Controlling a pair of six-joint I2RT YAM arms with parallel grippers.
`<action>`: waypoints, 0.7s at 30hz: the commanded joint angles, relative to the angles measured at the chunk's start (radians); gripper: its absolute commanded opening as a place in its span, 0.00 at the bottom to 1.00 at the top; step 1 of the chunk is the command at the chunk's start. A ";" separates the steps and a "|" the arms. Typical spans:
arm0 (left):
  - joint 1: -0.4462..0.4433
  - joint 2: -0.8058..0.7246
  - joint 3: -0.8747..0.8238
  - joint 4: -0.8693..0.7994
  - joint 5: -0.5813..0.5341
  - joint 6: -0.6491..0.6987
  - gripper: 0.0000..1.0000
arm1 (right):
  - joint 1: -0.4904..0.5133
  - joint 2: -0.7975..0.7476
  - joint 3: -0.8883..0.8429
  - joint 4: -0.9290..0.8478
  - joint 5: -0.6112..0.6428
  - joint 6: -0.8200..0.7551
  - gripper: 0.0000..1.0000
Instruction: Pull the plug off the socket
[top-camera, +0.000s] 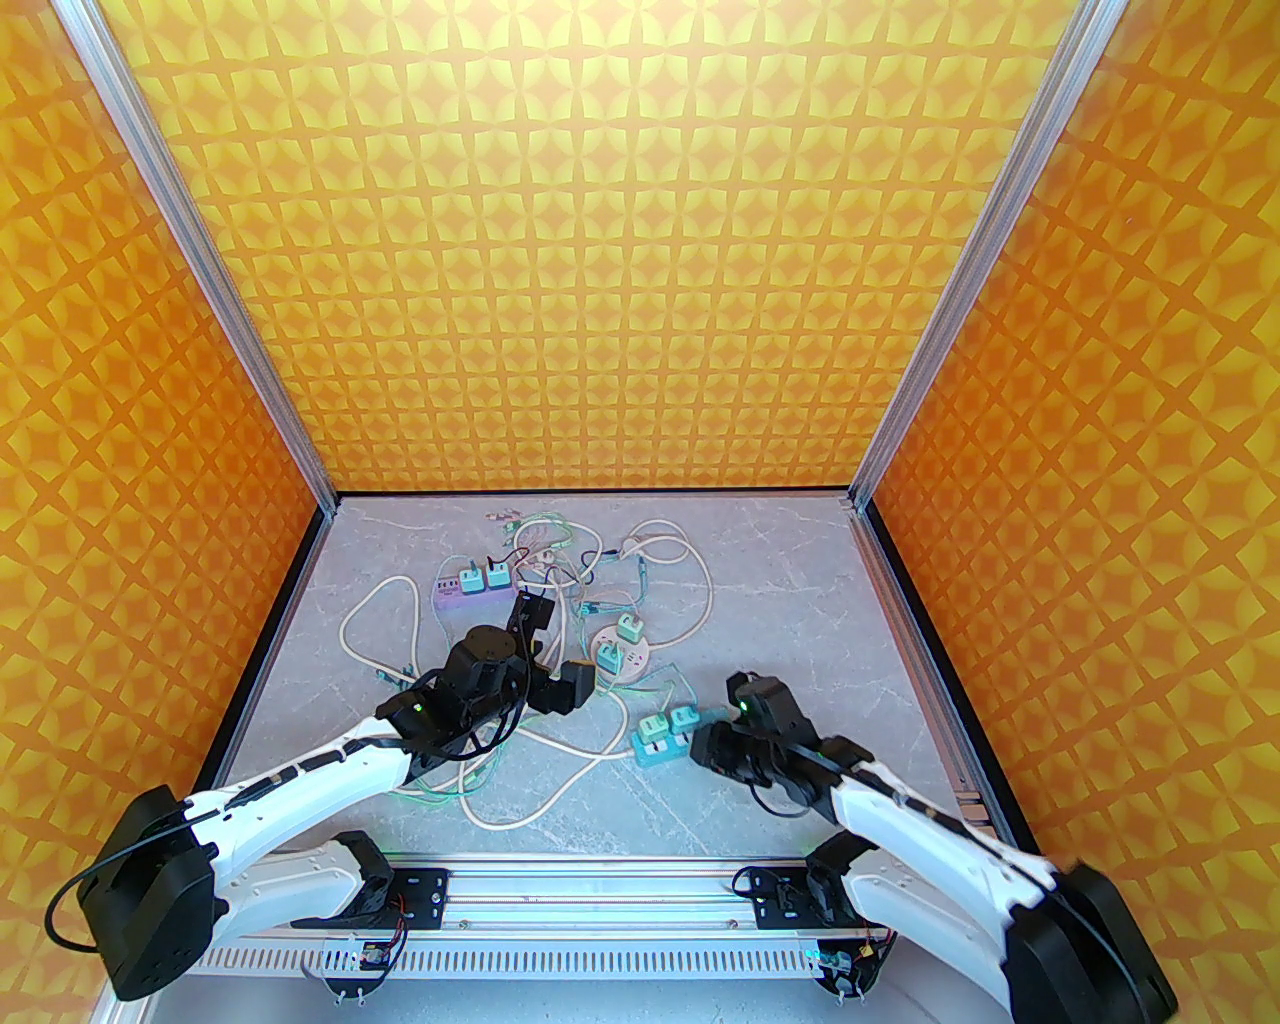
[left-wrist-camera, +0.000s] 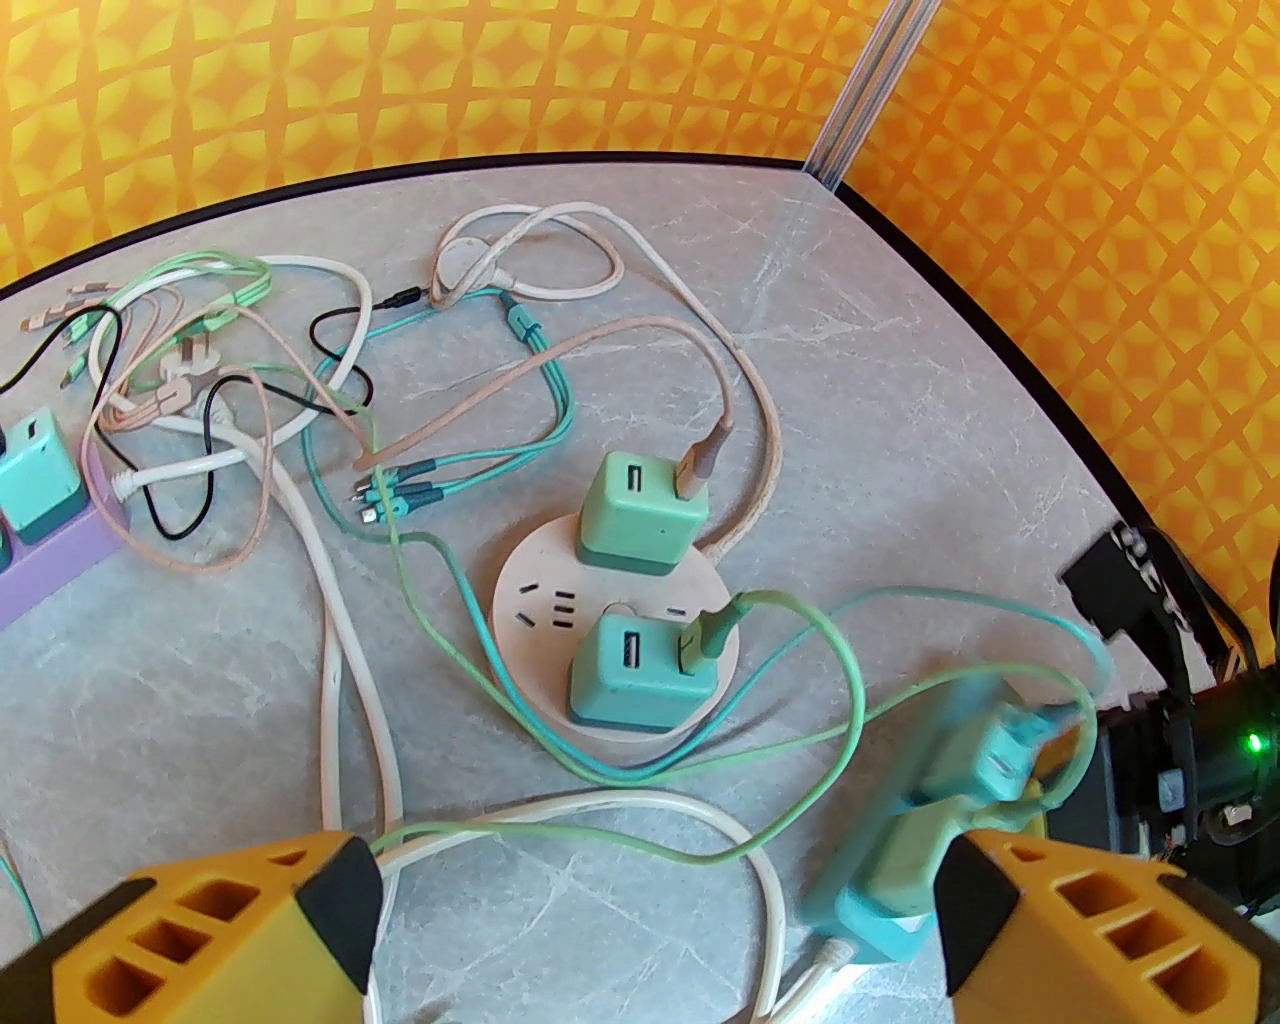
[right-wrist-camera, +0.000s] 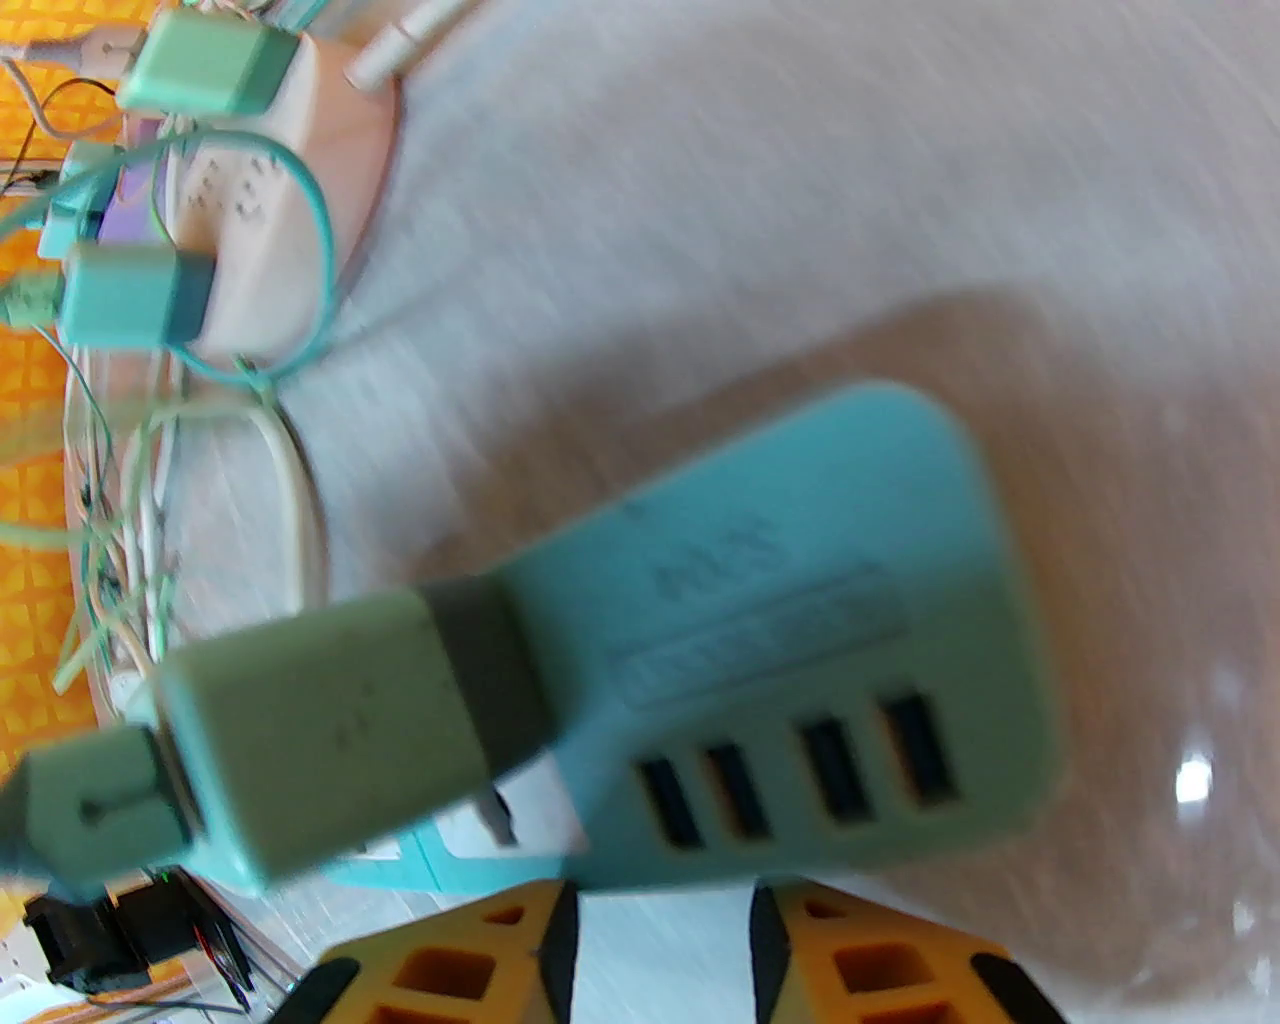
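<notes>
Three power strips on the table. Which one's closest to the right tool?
The teal rectangular strip, nearest the arm bases, right at the right tool. The round pink socket and the purple strip lie farther back.

Motion-blurred close view. A teal strip (right-wrist-camera: 800, 560) with four USB ports lies across the middle. A green plug (right-wrist-camera: 320, 720) juts from its left end, with a cable (right-wrist-camera: 70, 810) leading off left. The gripper (right-wrist-camera: 665, 930) has yellow fingertips (right-wrist-camera: 460, 960), narrowly parted, at the strip's near edge. Upper left, a round beige socket (right-wrist-camera: 260, 200) carries two green adapters (right-wrist-camera: 205, 60) on a grey table (right-wrist-camera: 800, 150).
</notes>
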 joint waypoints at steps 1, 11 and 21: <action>-0.028 0.025 0.039 -0.026 -0.012 0.047 0.93 | 0.007 0.111 0.095 0.092 0.011 -0.054 0.36; -0.106 0.150 0.071 -0.030 0.015 0.103 0.77 | 0.006 0.357 0.326 0.040 0.032 -0.160 0.36; -0.156 0.343 0.139 0.000 0.019 0.146 0.68 | 0.005 0.335 0.326 0.015 0.069 -0.169 0.37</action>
